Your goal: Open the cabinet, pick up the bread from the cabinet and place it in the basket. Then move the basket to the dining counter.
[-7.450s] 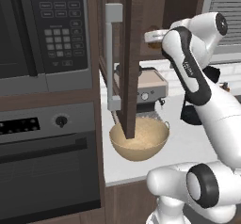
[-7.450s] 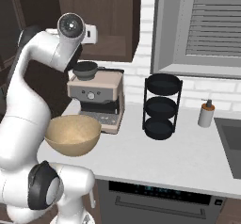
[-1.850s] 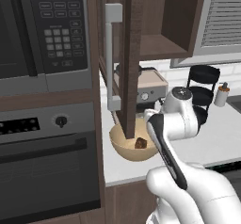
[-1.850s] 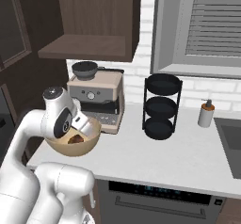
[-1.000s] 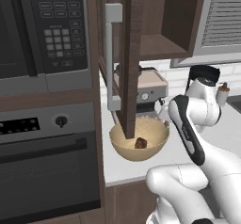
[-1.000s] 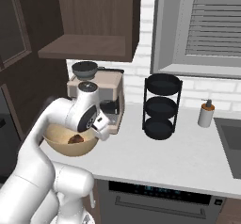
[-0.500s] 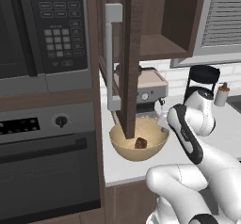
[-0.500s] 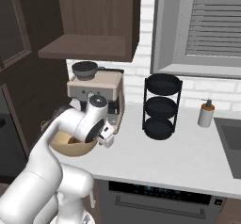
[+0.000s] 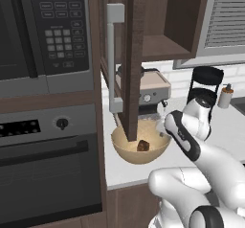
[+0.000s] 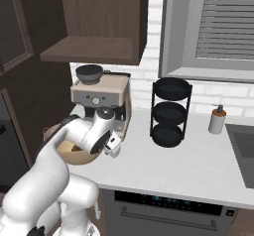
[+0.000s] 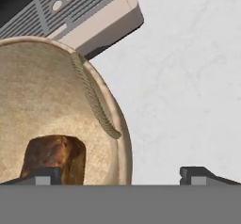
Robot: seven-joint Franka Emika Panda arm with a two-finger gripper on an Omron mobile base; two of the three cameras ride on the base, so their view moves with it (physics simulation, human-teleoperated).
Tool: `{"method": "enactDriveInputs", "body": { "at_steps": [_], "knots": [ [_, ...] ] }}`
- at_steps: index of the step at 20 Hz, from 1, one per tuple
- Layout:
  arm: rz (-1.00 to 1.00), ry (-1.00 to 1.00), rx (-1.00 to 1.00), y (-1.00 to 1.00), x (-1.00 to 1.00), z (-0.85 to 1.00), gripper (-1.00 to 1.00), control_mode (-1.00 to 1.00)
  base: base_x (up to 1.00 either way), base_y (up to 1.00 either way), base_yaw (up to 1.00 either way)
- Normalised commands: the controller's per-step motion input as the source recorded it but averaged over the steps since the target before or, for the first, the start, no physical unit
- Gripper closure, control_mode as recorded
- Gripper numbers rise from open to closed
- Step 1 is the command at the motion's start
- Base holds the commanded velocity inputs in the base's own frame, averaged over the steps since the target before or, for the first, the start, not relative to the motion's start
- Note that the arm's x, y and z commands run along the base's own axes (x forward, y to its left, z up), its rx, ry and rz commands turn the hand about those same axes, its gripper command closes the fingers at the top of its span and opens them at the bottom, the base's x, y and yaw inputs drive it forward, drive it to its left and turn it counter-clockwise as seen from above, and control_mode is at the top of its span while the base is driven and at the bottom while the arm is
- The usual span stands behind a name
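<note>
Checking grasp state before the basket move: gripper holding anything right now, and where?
Nothing is held. The gripper is open, its fingertips straddling the basket rim without touching it. The bread lies loose inside the basket.

Your white counter [image 10: 198,165] carries the basket [image 9: 125,153], coffee machine [image 10: 101,98], black tiered rack [image 10: 169,112] and soap bottle [image 10: 217,120].

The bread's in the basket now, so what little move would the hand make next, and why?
Probably lower the open gripper over the basket rim and close. The bread already lies inside, and one fingertip sits over the bowl while the other is over bare counter, straddling the rim.
</note>
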Motion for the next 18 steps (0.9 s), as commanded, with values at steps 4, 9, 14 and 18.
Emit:
{"method": "enactDriveInputs", "body": {
  "at_steps": [4, 9, 14, 18],
  "knots": [
    [0.0, 0.0, 0.0, 0.36, 0.2, -0.34, 1.0, -1.0, 0.0, 0.0, 0.0],
    [0.0, 0.0, -0.01, 0.4, 0.03, -0.37, 1.0, -1.0, 0.0, 0.0, 0.0],
    [0.01, 0.0, -0.03, 0.26, -0.18, -0.21, 1.0, -1.0, 0.0, 0.0, 0.0],
    [-0.1, -0.08, 0.0, -0.17, -0.46, 0.01, 1.0, -1.0, 0.0, 0.0, 0.0]
  ]
}}
